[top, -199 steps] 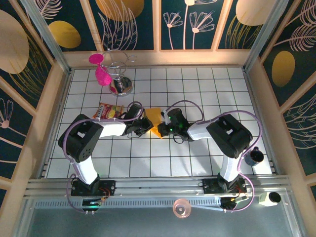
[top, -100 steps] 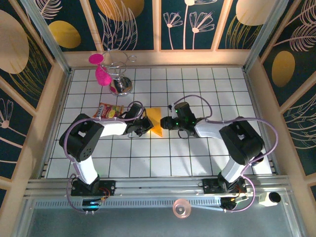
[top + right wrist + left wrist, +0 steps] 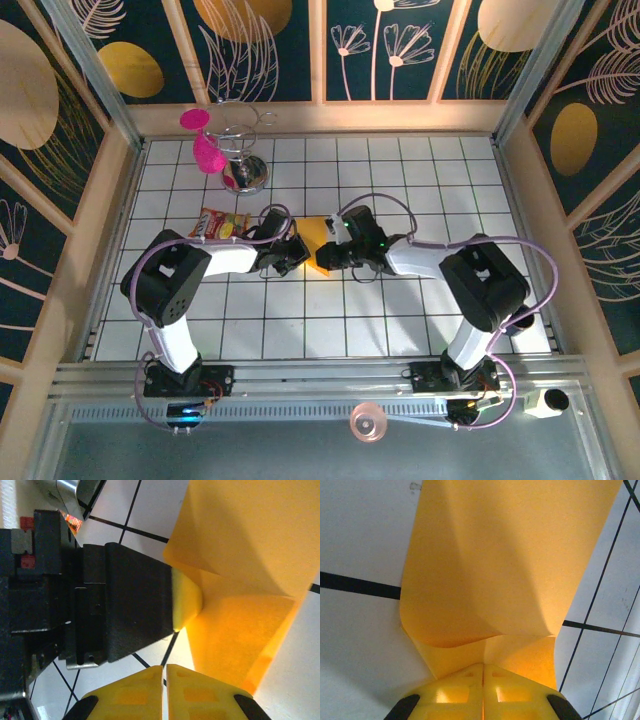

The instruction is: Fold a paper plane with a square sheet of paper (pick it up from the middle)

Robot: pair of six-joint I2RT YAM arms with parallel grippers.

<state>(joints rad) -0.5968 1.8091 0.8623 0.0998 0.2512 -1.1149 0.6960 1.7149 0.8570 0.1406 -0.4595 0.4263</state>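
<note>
The square sheet of paper (image 3: pixel 314 231) is plain orange-yellow and lies bent over on the white tiles between my two grippers. In the left wrist view the sheet of paper (image 3: pixel 510 570) curls up from the table with a raised flap, and my left gripper (image 3: pixel 483 666) is shut on its near edge. My left gripper (image 3: pixel 296 257) sits at the paper's left side. My right gripper (image 3: pixel 322 258) is beside it, at the paper's lower edge. In the right wrist view my right gripper (image 3: pixel 164 669) is slightly open with only tile showing in its slit, the paper (image 3: pixel 250 540) just right of it.
A red-and-yellow snack packet (image 3: pixel 222 224) lies left of the left gripper. A metal wire stand (image 3: pixel 243 165) and a pink object (image 3: pixel 205 150) are at the back left. A dark cup (image 3: pixel 517 316) sits at the right edge. A tape roll (image 3: pixel 368 422) lies on the front rail.
The right gripper drew back to the right, then returned left to the paper beside the left gripper. The left gripper has kept its hold and barely moved.
</note>
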